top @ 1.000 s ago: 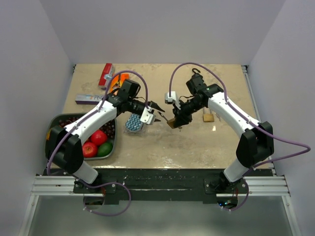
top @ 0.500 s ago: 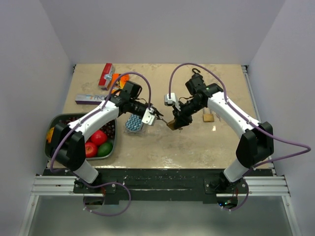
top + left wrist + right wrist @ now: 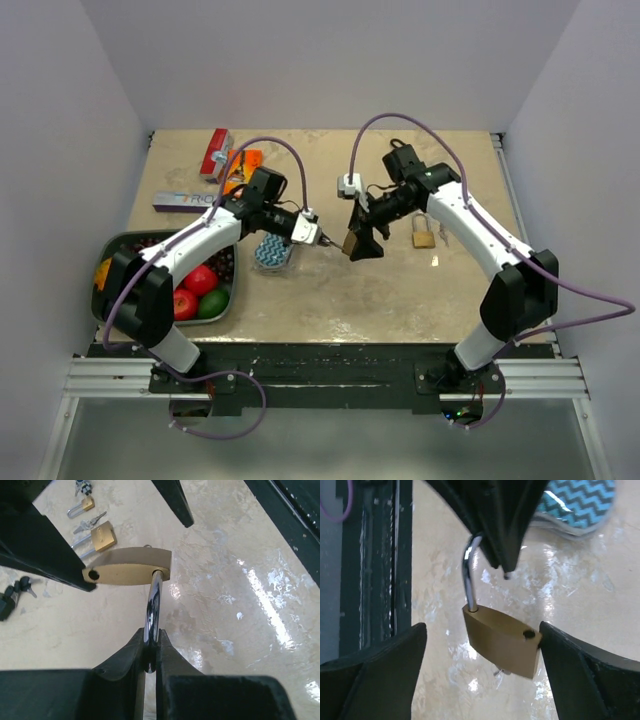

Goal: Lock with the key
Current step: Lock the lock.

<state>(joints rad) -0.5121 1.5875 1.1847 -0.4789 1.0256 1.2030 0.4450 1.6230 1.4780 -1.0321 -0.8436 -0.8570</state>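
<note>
Padlock point(image 3: 127, 572) first: it hangs in the air above the table point(image 3: 240, 580), between my 2 arms. My left gripper point(image 3: 151, 641) is pinched tight on the shiny shackle point(image 3: 152, 605), and that is the only thing holding it up. My right gripper point(image 3: 481, 632) is wide open, with the gold body in the gap. 1 finger looks very close to a corner of the body, and the other is well apart from it. That hand holds nothing.

The shackle is open. 1 leg sits in the body and the other hole is empty. A small thing point(image 3: 500, 671) pokes out under the body. It may be the key, but I cannot tell.

What could go wrong? The body can spin on its 1 leg. If my right fingers shut off-center, I think they will push it round and not catch it. A hard push could also pull the shackle out of my thin left pinch, and the padlock would drop to the table.
</note>
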